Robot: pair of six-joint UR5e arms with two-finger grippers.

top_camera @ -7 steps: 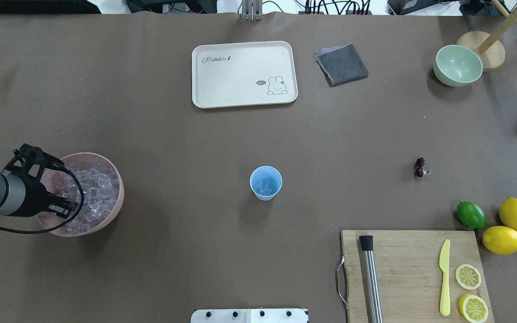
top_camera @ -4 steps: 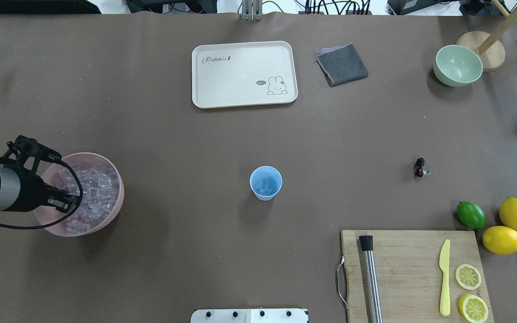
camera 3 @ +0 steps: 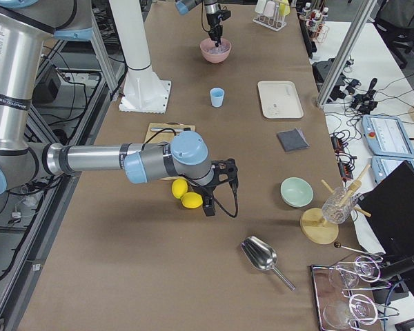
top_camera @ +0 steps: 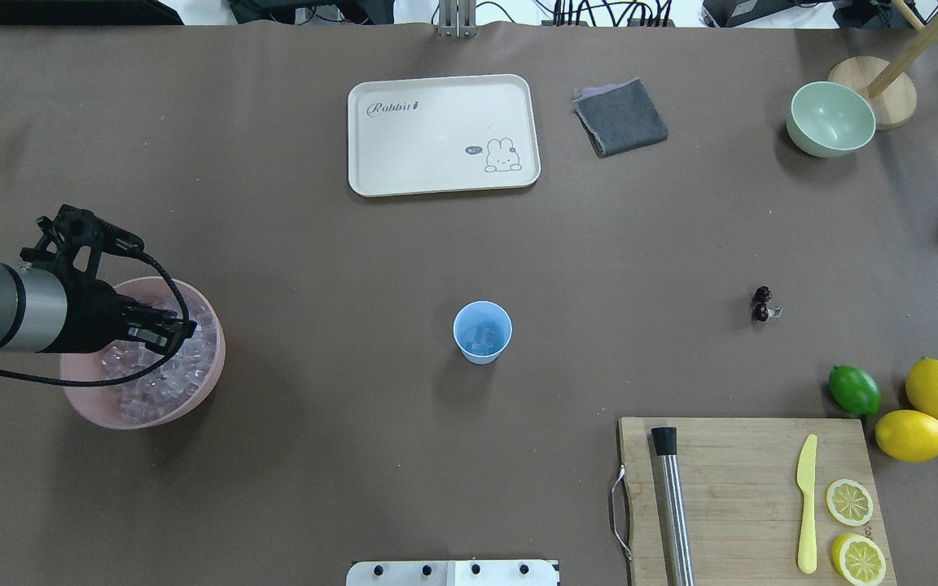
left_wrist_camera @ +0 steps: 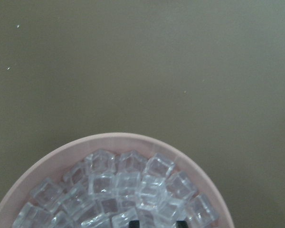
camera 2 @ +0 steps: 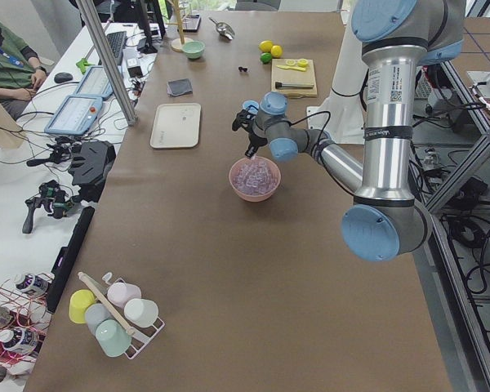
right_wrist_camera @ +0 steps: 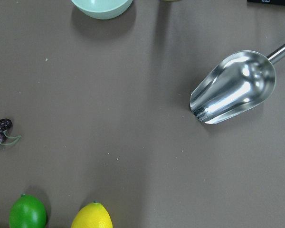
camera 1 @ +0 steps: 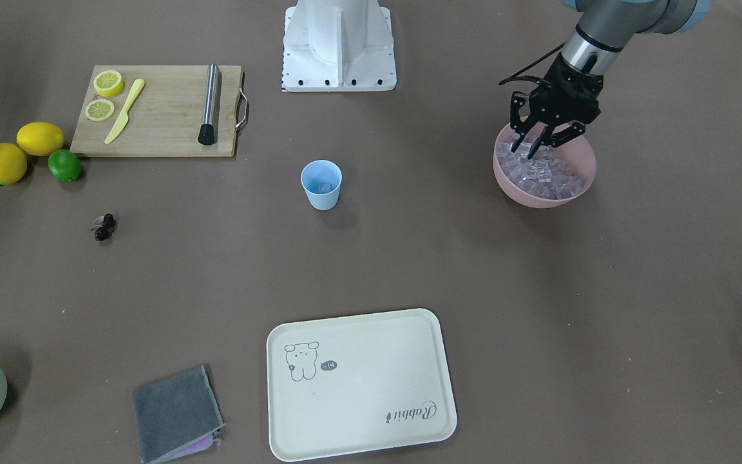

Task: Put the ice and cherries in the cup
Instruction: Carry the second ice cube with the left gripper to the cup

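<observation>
The light blue cup (top_camera: pixel 482 331) stands mid-table with a few ice cubes inside; it also shows in the front view (camera 1: pixel 321 185). More ice (top_camera: pixel 161 381) fills the pink bowl (camera 1: pixel 542 196), and it shows close up in the left wrist view (left_wrist_camera: pixel 123 187). My left gripper (camera 1: pixel 538 145) is closed on something, most likely an ice cube, with its fingertips over the cubes (top_camera: pixel 174 330). The cherries (top_camera: pixel 761 303) lie on the table at the right, and they show at the left edge of the right wrist view (right_wrist_camera: pixel 1 132). My right gripper (camera 3: pixel 221 187) hovers near the lemons; it is open.
A cream tray (top_camera: pixel 443 134), a grey cloth (top_camera: pixel 621 116) and a pale green bowl (top_camera: pixel 830 119) lie at the far side. A cutting board (top_camera: pixel 746 496) holds a knife, a metal bar and lemon slices. A lime (top_camera: pixel 854 390) and two lemons sit beside it. A metal scoop (right_wrist_camera: pixel 232 88) lies far right.
My left gripper has moved away from the robot's side and to the right, from the bowl's left rim to over the ice in the bowl.
</observation>
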